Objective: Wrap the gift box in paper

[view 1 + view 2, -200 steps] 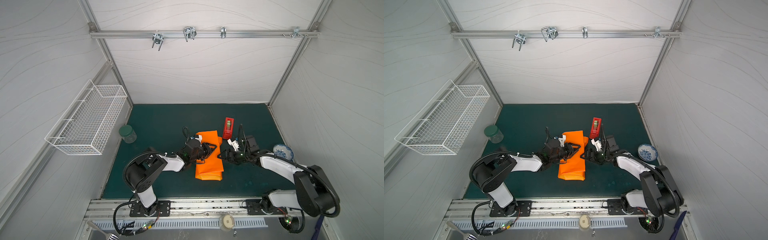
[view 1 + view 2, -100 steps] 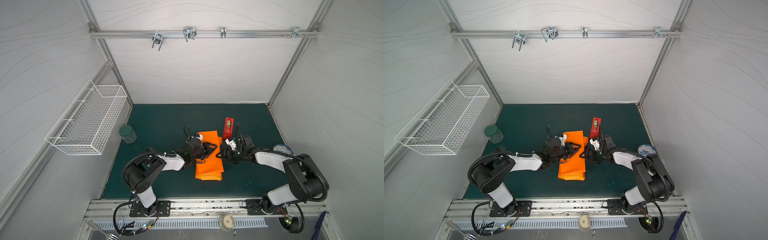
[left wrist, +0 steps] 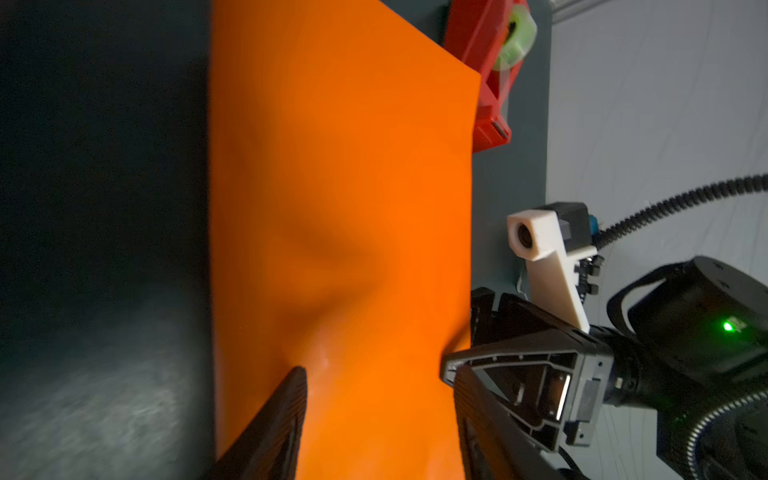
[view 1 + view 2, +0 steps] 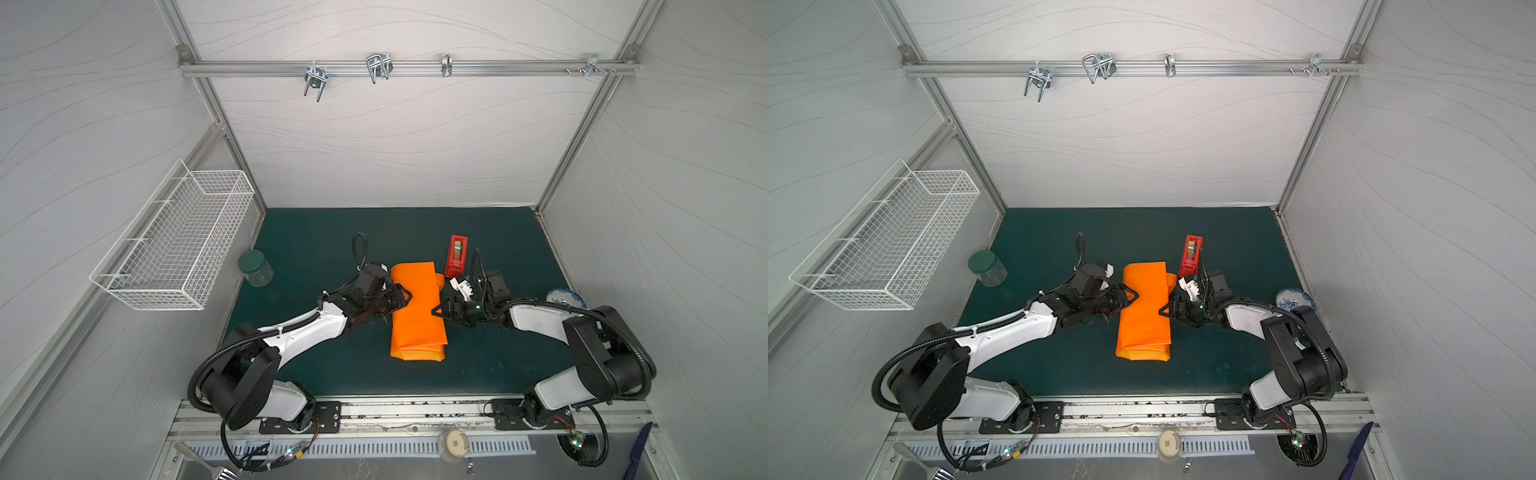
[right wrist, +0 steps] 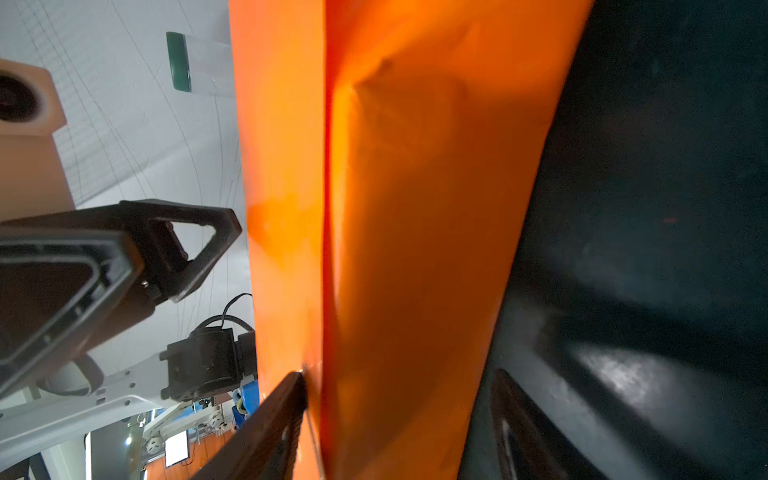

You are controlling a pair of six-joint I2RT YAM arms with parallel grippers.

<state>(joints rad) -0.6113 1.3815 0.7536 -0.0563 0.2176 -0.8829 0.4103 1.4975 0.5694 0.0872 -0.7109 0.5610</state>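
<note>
Closest to the front rail (image 4: pixel 374 409) lies the near end of the paper (image 4: pixel 417 316), folded over into a long orange bundle that runs front to back down the middle of the green mat (image 4: pixel 324 249). A crease crosses that near end. Midway along the bundle, the left gripper (image 4: pixel 406 296) moves above its left edge with its jaws partly open and its fingers clear of the orange top face. Opposite it, the right gripper (image 4: pixel 435 309) sits at the right edge, its jaws also apart, straddling the folded side with one finger (image 5: pixel 282 411) touching the paper. Beyond it a red tape dispenser (image 4: pixel 456 255) stands just beside the bundle's far right corner. Well off to the left sits a green-lidded jar (image 4: pixel 255 268), and a white wire basket (image 4: pixel 174 245) hangs on the left wall
</note>
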